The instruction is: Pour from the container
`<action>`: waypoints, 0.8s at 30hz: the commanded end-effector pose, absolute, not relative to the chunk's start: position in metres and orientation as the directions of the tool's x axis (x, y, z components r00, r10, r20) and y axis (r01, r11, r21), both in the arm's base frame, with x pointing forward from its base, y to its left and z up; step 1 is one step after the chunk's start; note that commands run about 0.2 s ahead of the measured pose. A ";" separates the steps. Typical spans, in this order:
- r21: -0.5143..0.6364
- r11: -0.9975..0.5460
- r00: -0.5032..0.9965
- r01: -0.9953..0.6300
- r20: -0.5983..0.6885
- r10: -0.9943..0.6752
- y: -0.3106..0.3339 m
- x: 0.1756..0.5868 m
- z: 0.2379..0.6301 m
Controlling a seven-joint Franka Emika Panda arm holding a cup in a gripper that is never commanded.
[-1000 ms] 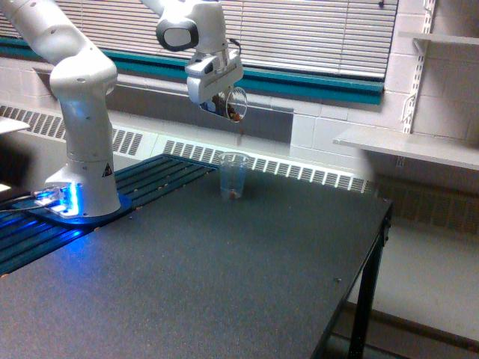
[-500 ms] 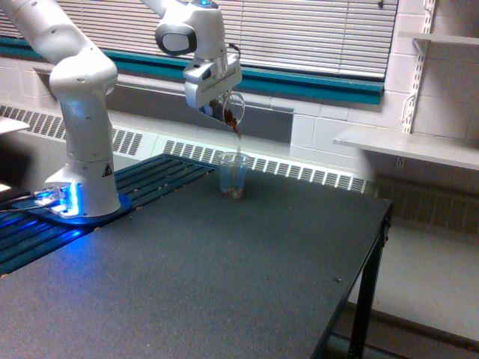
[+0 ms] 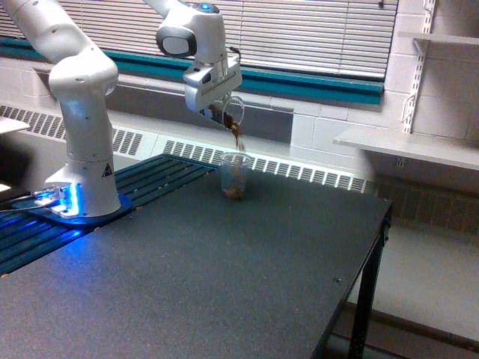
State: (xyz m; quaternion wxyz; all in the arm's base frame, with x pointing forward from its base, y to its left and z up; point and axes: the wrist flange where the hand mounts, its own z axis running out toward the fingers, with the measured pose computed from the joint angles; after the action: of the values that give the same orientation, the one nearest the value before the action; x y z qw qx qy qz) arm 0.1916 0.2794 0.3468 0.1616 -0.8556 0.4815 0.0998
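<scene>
My gripper (image 3: pixel 219 109) hangs above the table's far side, shut on the container (image 3: pixel 229 114), a clear wide-mouthed cup tipped steeply with its mouth down toward the exterior view's right. Brown chunky pieces (image 3: pixel 237 137) stream from its lip. Directly below stands a slimmer clear cup (image 3: pixel 234 176), upright on the dark table (image 3: pixel 224 277), with brown pieces gathered in its lower part.
The white arm's base (image 3: pixel 82 187) stands at the exterior view's left on a blue-lit mount. Behind the table run a radiator grille (image 3: pixel 299 170) and a blinds-covered window. A wall shelf (image 3: pixel 408 146) juts out at the right. The table's right edge (image 3: pixel 374 247) drops off.
The container has tipped further. The brown stream has thickened from a few falling pieces, and the heap in the slimmer cup has grown.
</scene>
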 end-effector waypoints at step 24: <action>-0.146 -0.518 0.529 -0.843 -0.406 -0.746 0.281 0.192 0.328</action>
State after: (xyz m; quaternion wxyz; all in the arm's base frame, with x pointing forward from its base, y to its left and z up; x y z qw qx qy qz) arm 0.1915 0.2792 0.3293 0.1608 -0.8521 0.4775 0.1413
